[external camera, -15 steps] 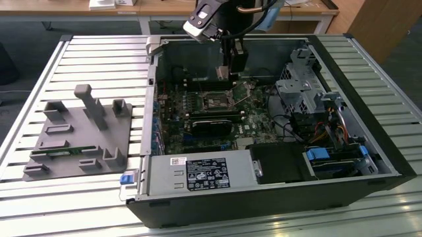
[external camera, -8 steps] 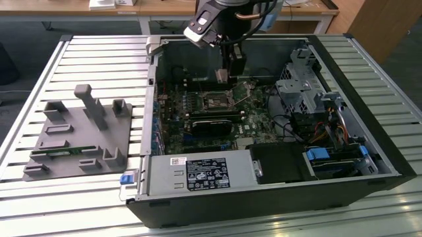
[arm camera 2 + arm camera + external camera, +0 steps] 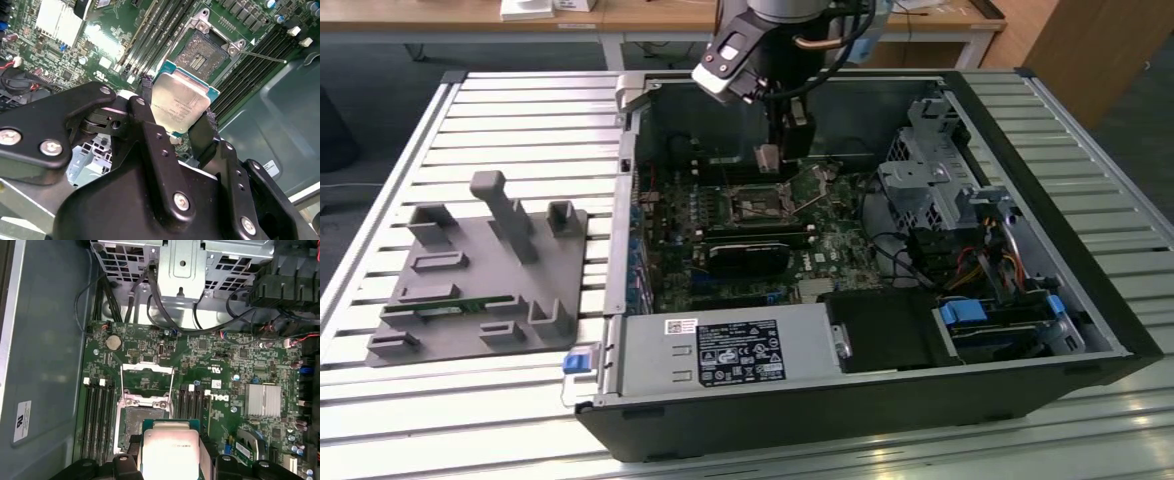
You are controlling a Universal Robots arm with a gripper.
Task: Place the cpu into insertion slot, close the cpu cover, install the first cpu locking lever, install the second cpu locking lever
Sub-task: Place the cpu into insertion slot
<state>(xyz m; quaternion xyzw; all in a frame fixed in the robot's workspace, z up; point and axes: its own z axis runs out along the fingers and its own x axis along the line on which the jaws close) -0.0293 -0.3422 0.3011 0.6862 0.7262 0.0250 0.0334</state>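
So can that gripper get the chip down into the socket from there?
Probably yes. The gripper holds the cpu close above the insertion slot. The cpu cover is swung open off it, and nothing shows between chip and socket.

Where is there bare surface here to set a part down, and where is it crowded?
Bare slats of the table lie beyond and in front of the grey fixture, at the exterior view's left. Inside the case it is crowded: cables, drive cage, and the gripper holding the cpu.
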